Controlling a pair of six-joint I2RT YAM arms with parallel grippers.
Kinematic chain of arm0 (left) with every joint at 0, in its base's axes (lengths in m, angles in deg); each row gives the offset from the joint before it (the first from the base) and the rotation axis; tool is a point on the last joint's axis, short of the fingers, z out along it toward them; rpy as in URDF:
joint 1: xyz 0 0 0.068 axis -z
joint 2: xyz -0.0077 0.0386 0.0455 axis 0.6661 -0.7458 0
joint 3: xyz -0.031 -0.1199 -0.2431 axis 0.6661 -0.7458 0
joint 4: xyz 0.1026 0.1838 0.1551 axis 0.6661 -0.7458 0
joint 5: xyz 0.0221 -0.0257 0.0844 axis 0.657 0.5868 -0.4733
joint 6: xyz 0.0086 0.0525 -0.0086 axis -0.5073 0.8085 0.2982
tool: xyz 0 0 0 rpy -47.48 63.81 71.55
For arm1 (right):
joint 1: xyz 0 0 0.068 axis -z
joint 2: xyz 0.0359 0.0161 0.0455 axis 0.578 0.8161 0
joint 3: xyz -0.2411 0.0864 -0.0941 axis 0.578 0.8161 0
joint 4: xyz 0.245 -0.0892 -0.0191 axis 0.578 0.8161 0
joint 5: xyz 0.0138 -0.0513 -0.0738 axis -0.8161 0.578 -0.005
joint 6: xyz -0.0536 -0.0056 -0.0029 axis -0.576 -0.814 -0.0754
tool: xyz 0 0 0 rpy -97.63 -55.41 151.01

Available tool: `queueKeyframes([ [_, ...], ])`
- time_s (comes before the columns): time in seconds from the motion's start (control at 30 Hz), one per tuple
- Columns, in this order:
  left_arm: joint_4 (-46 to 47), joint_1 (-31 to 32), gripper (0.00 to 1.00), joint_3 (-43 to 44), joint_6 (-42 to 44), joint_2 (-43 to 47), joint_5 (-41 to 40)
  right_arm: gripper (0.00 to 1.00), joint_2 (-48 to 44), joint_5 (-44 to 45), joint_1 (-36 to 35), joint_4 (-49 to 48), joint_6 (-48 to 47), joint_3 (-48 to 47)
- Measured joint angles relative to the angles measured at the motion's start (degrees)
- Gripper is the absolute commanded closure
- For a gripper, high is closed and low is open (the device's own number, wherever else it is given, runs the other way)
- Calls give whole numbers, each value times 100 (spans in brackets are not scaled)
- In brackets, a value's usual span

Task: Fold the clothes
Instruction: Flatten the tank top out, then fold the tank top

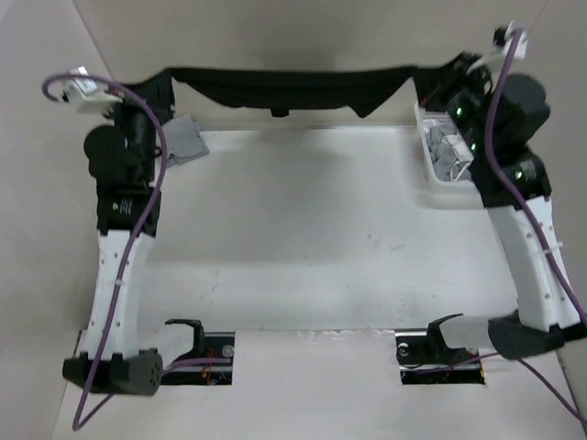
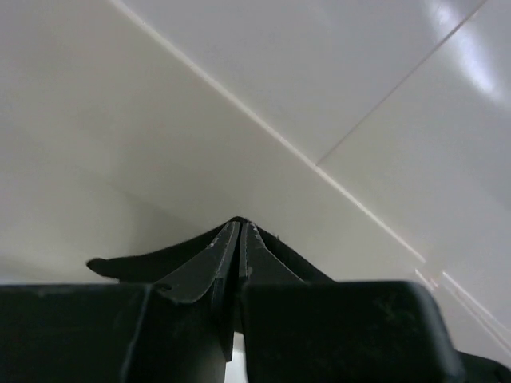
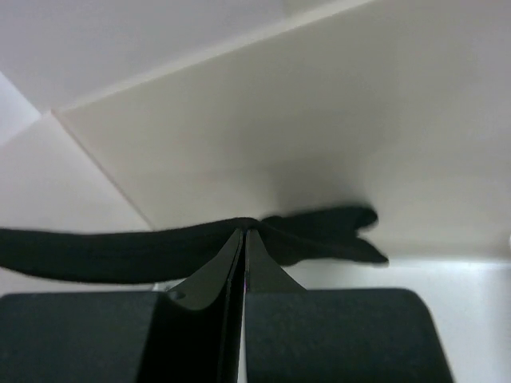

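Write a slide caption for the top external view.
Left claw and right claw pinch opposite ends of the plain black soft fabric garment, stretched and sagging mid-span over the white table's far edge.

White arm links (image 1: pixel 119 275), black joints (image 1: pixel 115 151), purple cables (image 1: pixel 158 174) (green lights (image 1: pixel 459 113) on right arm (image 1: pixel 532 257)).

We see the black garment (image 1: pixel 293 89): plain, matte, bunched lengthwise into a long band. It's stretched across the top of the frame from upper left to upper right, off the surface, with the lower edge sagging unevenly.
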Motion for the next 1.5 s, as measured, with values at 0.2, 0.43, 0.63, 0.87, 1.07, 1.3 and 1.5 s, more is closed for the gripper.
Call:
queueKeyframes([
  [0.2, 155, 273, 99, -3176, -118, 1722, -295, 98, -2048, 378, -866, -855, 203, 4516],
  [0.43, -1786, 415, 99, -5608, -219, 3886, -374, 99, -4072, 1045, -2544, -463, 962, 7702],
  [0.63, -3230, 686, 99, -5967, -520, 5584, -385, 99, -5407, 1547, -3799, 525, 1937, 8321],
  [0.87, -3963, 896, 99, -6008, -739, 5598, -614, 99, -5165, 1803, -4529, 1054, 2704, 8360],
  [1.07, -2579, 857, 100, -5932, -754, 3731, -890, 100, -3960, 1451, -2962, 417, 2179, 8214],
  [1.3, -352, 761, 100, -4511, -752, 101, -1211, 100, -1014, 264, -492, -1357, 1469, 6376],
  [1.5, 669, 575, 81, -1790, -562, -2833, -1270, 92, 1801, -304, 210, -2015, 1259, 3445],
])
